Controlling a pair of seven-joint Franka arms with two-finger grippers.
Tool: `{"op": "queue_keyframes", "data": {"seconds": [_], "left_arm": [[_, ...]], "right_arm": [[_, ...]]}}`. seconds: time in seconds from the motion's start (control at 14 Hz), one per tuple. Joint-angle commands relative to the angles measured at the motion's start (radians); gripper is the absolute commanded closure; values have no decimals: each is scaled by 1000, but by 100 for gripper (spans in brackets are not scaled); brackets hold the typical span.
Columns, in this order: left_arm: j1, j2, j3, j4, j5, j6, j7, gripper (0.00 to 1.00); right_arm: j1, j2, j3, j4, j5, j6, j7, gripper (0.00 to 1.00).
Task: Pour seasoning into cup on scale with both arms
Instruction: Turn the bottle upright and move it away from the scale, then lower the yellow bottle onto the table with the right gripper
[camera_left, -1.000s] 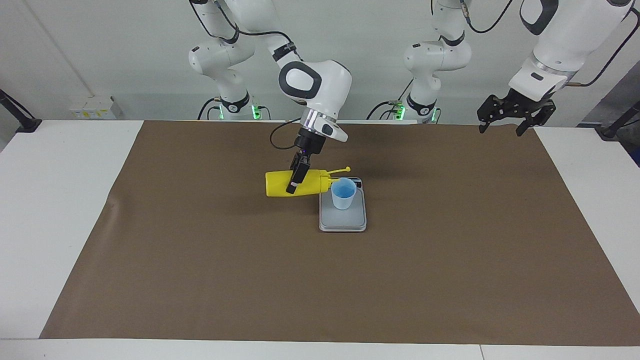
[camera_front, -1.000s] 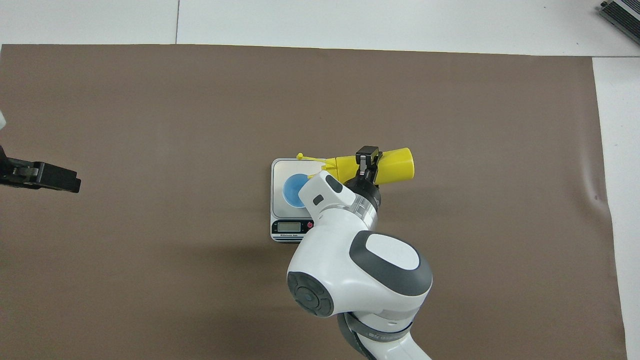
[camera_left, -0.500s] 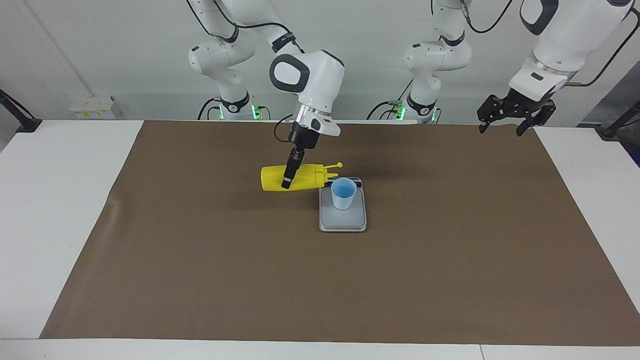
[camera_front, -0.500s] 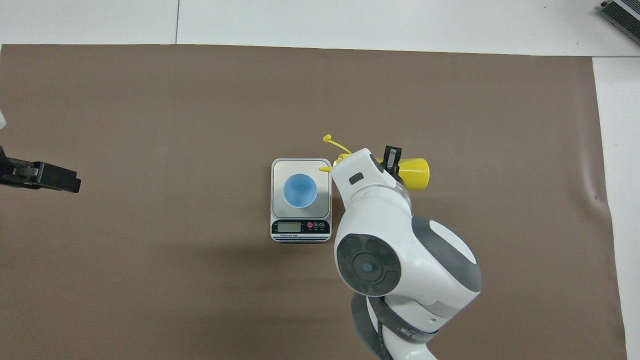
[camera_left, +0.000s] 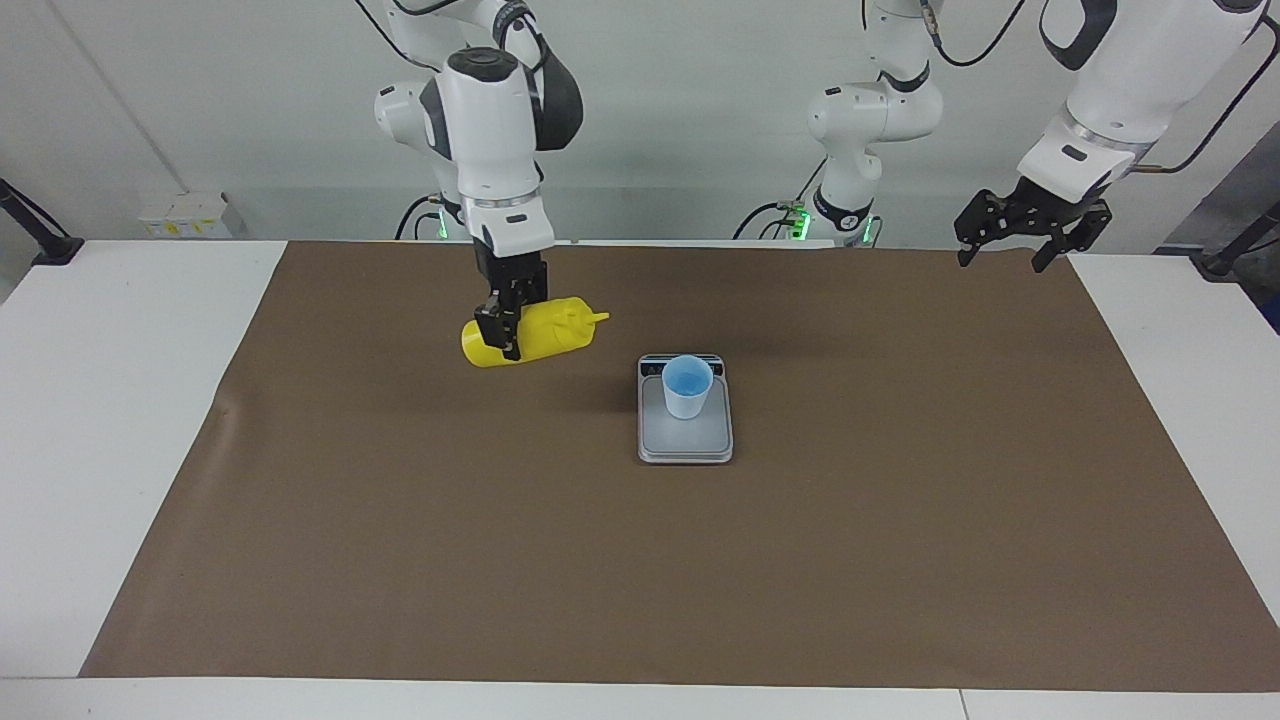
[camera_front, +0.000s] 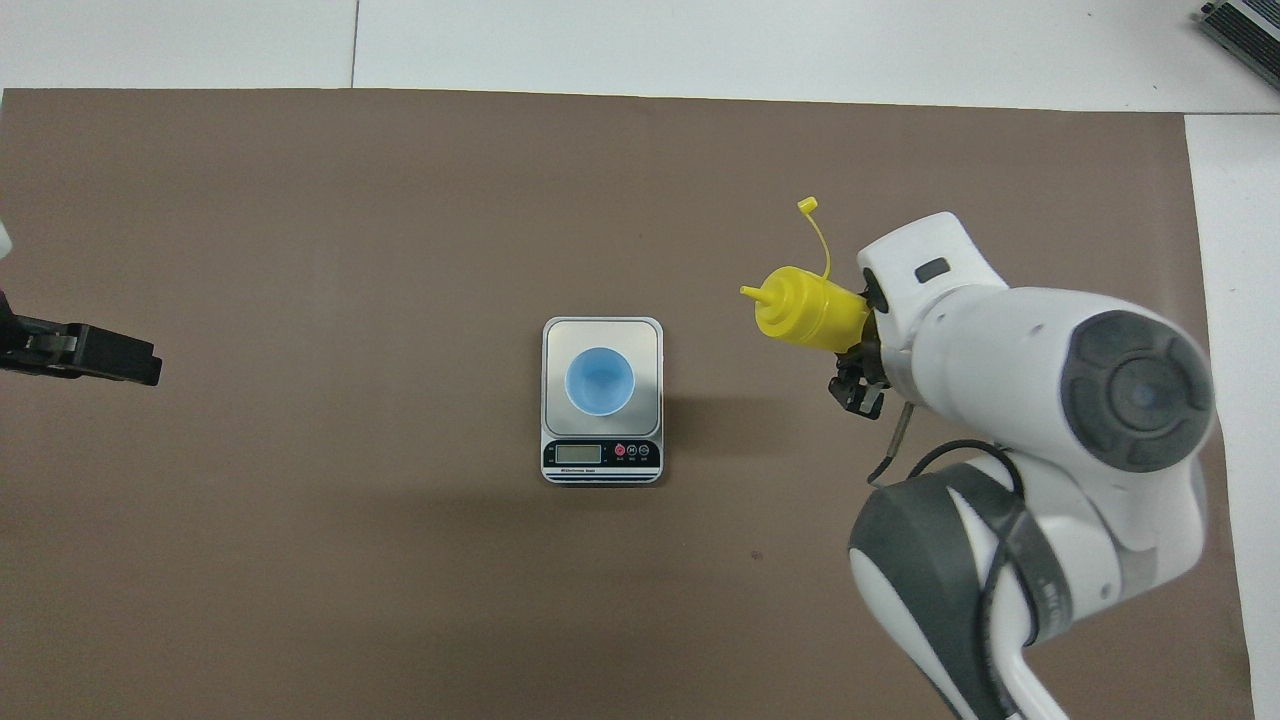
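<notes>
My right gripper (camera_left: 507, 330) is shut on the yellow seasoning bottle (camera_left: 540, 335) and holds it in the air over the mat, toward the right arm's end from the scale. The bottle lies nearly on its side, its nozzle pointing toward the scale, and its cap strap (camera_front: 822, 232) hangs loose. The bottle also shows in the overhead view (camera_front: 805, 310). The light blue cup (camera_left: 688, 386) stands upright on the silver scale (camera_left: 686, 440), also seen from overhead as cup (camera_front: 599, 381) and scale (camera_front: 556, 338). My left gripper (camera_left: 1005, 252) waits open and empty over the left arm's end of the mat.
A brown mat (camera_left: 700, 560) covers most of the white table (camera_left: 100, 400). The scale's display strip (camera_front: 580, 454) faces the robots. A white box (camera_left: 185, 215) sits at the table's edge by the wall, at the right arm's end.
My right gripper has drawn the bottle away from the cup, toward the right arm's end, and lifted it with the nozzle tipping up. The left arm has not moved.
</notes>
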Motion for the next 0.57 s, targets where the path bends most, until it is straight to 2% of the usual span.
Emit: {"op": "queue_keyframes", "data": {"seconds": [0.0, 0.5], "left_arm": [[10, -14, -9, -16, 13, 6, -7, 0], [10, -14, -9, -16, 13, 6, -7, 0]], "right_arm": [[-129, -13, 6, -10, 224, 25, -268, 100], [-364, 16, 5, -33, 687, -13, -781, 100]]}}
